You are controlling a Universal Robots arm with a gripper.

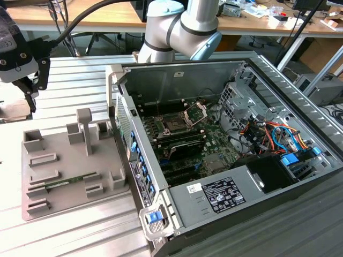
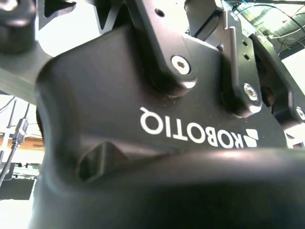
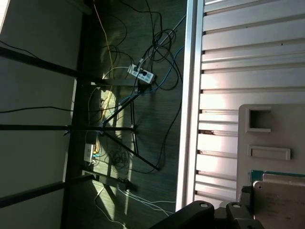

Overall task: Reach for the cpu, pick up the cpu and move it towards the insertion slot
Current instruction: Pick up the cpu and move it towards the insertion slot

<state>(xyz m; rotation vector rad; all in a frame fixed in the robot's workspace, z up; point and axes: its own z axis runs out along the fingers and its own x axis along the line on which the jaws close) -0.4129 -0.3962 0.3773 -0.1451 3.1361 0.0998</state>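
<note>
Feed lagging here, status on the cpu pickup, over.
Pincer hovering by grey tray. Cpu close to pincer in first wrist view. Insertion slot in case, frame up.

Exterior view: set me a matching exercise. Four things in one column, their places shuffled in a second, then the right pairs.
Things
1. grey tray
2. insertion slot
3. blue latch
4. orange and blue cables

Places
A. on the case's corner nearest the camera, low in the exterior view
B. on the circuit board, under a raised metal frame
C. on the ribbed table, at the exterior view's left of the open case
D. inside the case, toward the exterior view's right

Pairs: 1-C, 2-B, 3-A, 4-D
</note>
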